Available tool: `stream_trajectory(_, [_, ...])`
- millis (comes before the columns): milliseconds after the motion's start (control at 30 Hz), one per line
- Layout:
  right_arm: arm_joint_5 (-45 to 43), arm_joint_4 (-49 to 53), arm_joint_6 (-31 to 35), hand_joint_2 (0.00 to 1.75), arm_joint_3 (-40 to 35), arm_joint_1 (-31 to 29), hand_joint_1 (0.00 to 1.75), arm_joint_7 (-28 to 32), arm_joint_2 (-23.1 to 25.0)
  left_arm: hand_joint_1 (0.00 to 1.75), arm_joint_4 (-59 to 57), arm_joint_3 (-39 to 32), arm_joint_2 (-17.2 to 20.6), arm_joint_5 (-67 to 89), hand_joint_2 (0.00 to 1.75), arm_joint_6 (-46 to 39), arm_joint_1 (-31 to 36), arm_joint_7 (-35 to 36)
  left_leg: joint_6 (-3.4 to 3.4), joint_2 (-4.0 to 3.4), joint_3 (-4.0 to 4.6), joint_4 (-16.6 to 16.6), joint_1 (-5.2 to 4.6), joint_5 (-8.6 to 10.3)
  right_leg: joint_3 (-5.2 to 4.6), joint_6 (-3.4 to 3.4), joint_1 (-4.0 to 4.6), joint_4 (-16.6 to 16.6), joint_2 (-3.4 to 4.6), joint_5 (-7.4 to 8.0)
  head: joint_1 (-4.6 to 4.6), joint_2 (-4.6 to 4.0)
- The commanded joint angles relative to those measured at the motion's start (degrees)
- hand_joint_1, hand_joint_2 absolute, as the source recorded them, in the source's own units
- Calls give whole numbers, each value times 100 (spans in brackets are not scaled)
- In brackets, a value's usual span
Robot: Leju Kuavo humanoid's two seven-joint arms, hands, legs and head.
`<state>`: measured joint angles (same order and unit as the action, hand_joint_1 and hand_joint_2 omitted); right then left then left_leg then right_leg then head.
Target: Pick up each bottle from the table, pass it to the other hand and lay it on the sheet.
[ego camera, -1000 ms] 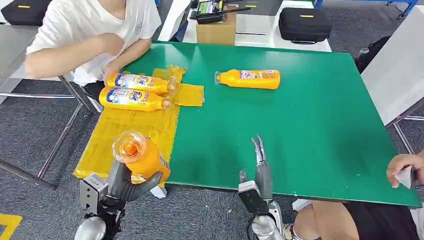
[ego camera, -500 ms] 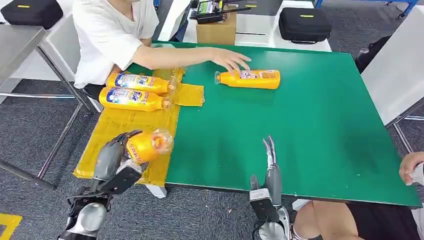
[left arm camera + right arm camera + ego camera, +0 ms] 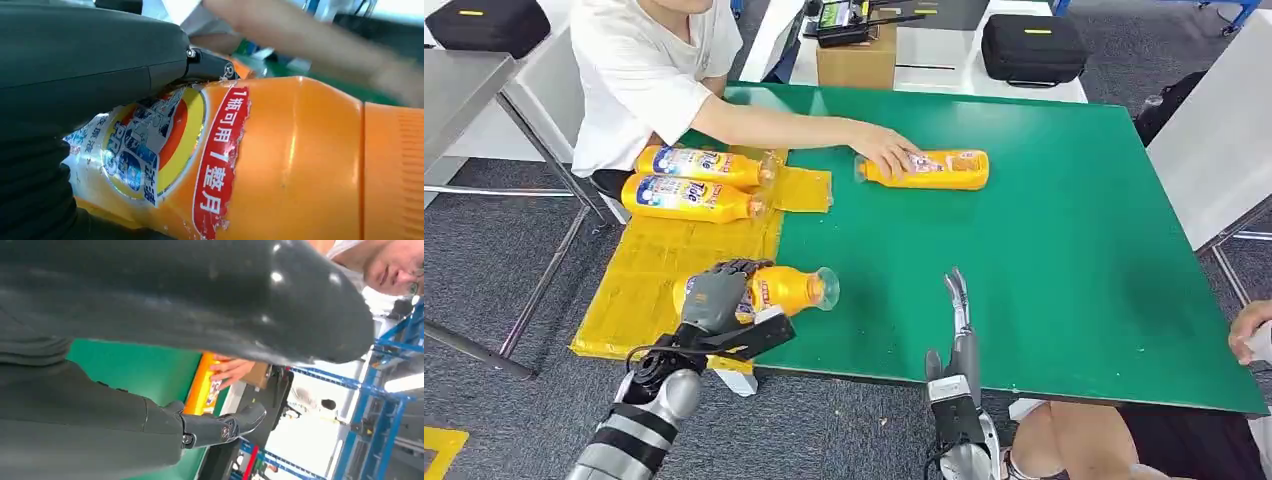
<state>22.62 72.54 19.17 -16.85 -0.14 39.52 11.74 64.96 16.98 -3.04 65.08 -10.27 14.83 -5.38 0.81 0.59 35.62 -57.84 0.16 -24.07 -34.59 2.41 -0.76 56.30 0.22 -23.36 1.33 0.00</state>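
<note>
On the sheet: two bottles laid, third bottle gripped in left hand, fourth bottle unpicked beyond it, right hand empty, fingers straight.

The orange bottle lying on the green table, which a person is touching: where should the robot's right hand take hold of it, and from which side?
Probably around the wide middle of the bottle on the table, coming down from above. It lies flat on its side, so its long body is open to a grasp across it. The person's hand rests on the cap end, so keep toward the base. The right hand is open at the near edge.
</note>
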Motion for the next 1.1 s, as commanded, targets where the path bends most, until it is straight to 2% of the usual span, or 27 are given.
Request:
stream_trajectory(33, [3, -303, -177, 0, 105, -201, 0, -68, -30, 175, -3402, 596, -170, 816, 175, -171, 1898, 435, -3, 16, -19, 4, 2, 2, 27, -6, 4, -4, -22, -5, 0, 0])
stream_trajectory(100, [-1, -395, -228, 0, 78, -261, 0, -68, -16, 175, -3720, 627, -203, 951, 175, 4, 2155, 492, -3, 14, -18, 1, 4, 1, 26, -7, 5, -3, -23, -5, 0, 0])
stream_trajectory(333, [-1, -399, -229, 0, 77, -263, 0, -68, -14, 173, -3728, 633, -213, 957, 175, 4, 2159, 492, -4, -7, -40, 6, 5, -10, 46, -10, 7, -5, -5, -12, 2, 0])
stream_trajectory(367, [1, -415, -247, 0, 58, -272, 0, -68, -12, 155, -3871, 734, -198, 1108, 175, 156, 2248, 624, -2, -8, -16, 4, 1, 0, 21, -4, 2, -2, 0, -2, 0, 0])
stream_trajectory(500, [-44, -555, -262, 0, 24, -354, 0, -57, 17, 147, -4374, 768, -216, 1318, 175, 487, 2698, 923, -2, -4, -10, 1, 3, 1, 16, -4, 4, 1, -3, -1, 2, 0])
stream_trajectory(600, [-102, -736, -273, 0, 30, -447, 0, -48, 11, 84, -4670, 605, -213, 1300, 175, 711, 2957, 1161, -3, -6, -15, 1, 4, 1, 22, -6, 5, 0, 3, 0, 0, -2])
stream_trajectory(633, [-115, -754, -260, 0, 37, -452, 0, -30, 10, 54, -4713, 579, -192, 1316, 175, 740, 2982, 1178, -4, -12, -24, -1, 6, -2, 30, -9, 8, 1, 7, -1, 2, -2])
stream_trajectory(700, [-144, -774, -213, 0, 65, -464, 0, -7, 15, 5, -4773, 354, -211, 1122, 175, 873, 2994, 1098, -4, -16, -23, 3, 3, 0, 27, -8, 5, 0, 8, 1, 0, -2])
stream_trajectory(733, [-155, -801, -216, 0, 69, -486, 0, -7, 13, 0, -4795, 312, -218, 1082, 175, 944, 3006, 1034, -3, -17, -25, 3, 4, 0, 30, -9, 6, -1, 7, 1, -2, 0])
stream_trajectory(833, [-230, -1039, -181, 0, 122, -601, 0, 42, 18, 0, -4865, -65, -280, 672, 175, 1323, 3048, 785, -4, -19, -32, 4, 5, -1, 34, -10, 6, -1, 8, 1, 0, -2])
stream_trajectory(1000, [-252, -1065, -127, 0, 126, -561, 0, 48, 34, 0, -4841, -333, -304, 368, 175, 1432, 3007, 620, -6, -18, -40, 9, 3, 0, 42, -8, 5, -1, 7, -1, 0, 0])
stream_trajectory(1100, [-414, -974, -6, 0, -39, -482, 0, 48, -47, 0, -4652, -765, -227, -243, 175, 1461, 2825, -179, -4, -18, -33, 8, 1, 2, 34, -4, 2, 0, 13, 2, 2, 0])
